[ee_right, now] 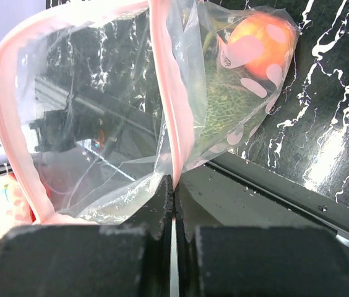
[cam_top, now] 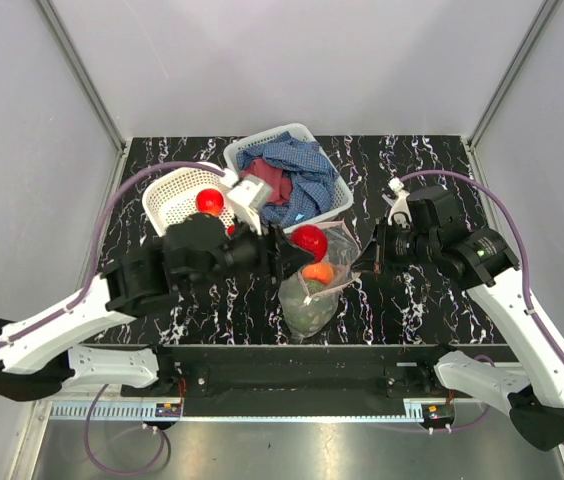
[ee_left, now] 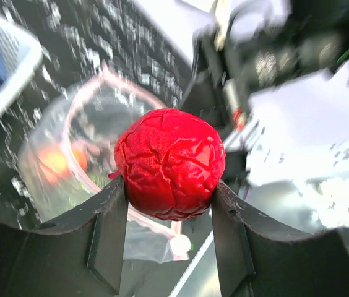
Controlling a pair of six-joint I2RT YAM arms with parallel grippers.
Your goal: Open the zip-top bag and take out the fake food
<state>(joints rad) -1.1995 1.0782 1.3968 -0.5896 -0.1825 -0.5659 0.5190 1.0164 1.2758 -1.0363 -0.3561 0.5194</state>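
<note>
The clear dotted zip-top bag (cam_top: pixel 310 300) lies on the table's front middle with its pink-rimmed mouth (ee_right: pixel 165 93) held open. My right gripper (ee_right: pixel 173 182) is shut on that pink rim, at the bag's right side (cam_top: pixel 360 265). My left gripper (ee_left: pixel 169 184) is shut on a wrinkled red round fruit (ee_left: pixel 169 164), held just above the bag's mouth (cam_top: pixel 309 240). An orange-peach fruit (ee_right: pixel 258 43) and something green (ee_right: pixel 224 108) sit inside the bag. The orange fruit (cam_top: pixel 318 272) also shows from above.
A white round basket (cam_top: pixel 167 195) at the back left holds another red fruit (cam_top: pixel 209 200). A white rectangular basket (cam_top: pixel 262 140) behind the bag holds blue and red cloths (cam_top: pixel 297 175). The metal table edge runs just below the bag.
</note>
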